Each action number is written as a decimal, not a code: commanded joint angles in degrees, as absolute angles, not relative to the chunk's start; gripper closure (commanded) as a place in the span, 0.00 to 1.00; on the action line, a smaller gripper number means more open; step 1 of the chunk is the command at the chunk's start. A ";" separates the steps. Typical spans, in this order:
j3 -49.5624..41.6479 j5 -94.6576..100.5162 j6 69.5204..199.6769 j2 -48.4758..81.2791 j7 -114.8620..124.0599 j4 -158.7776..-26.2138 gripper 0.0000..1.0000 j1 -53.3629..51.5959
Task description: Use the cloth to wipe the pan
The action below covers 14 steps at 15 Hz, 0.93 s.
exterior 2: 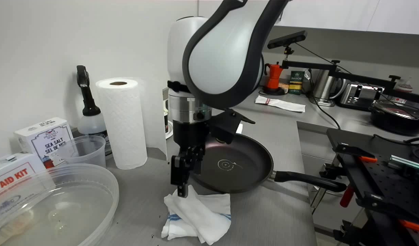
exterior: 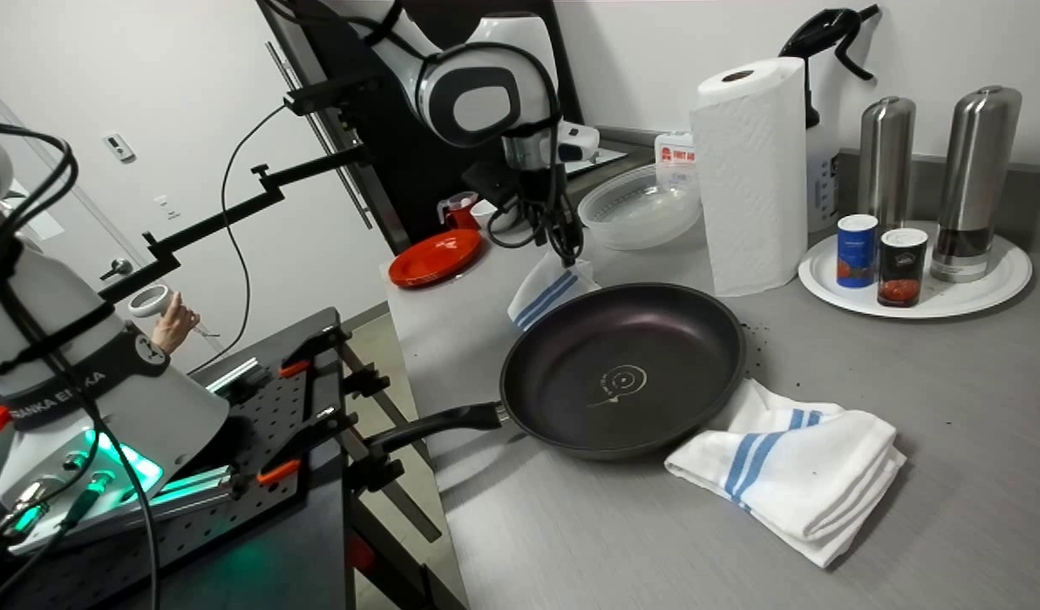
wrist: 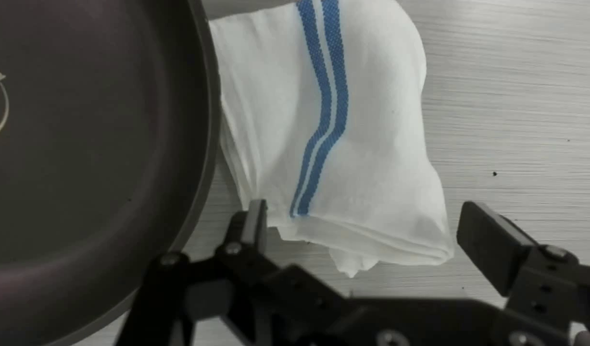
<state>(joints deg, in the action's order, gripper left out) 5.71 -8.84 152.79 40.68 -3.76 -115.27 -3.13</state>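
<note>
The gripper stands wide near a striped cloth beside the pan; a second cloth lies at its opposite side; farther, one box reads "SEA SALT", another box "FIRST AID"

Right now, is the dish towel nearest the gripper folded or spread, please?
Folded: the wrist view shows the dish towel with layered edges.

White cloth, blue-striped; black pan; black pincer
</note>
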 commanded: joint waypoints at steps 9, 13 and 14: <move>3.99 -7.66 150.97 43.69 3.57 -111.86 0.00 -4.87; 4.07 -8.20 149.52 41.83 4.66 -113.75 0.00 -4.34; 4.27 -8.38 149.31 41.34 4.68 -114.28 0.00 -4.13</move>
<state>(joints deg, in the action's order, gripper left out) 4.39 -8.62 151.18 43.65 3.12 -112.43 -3.95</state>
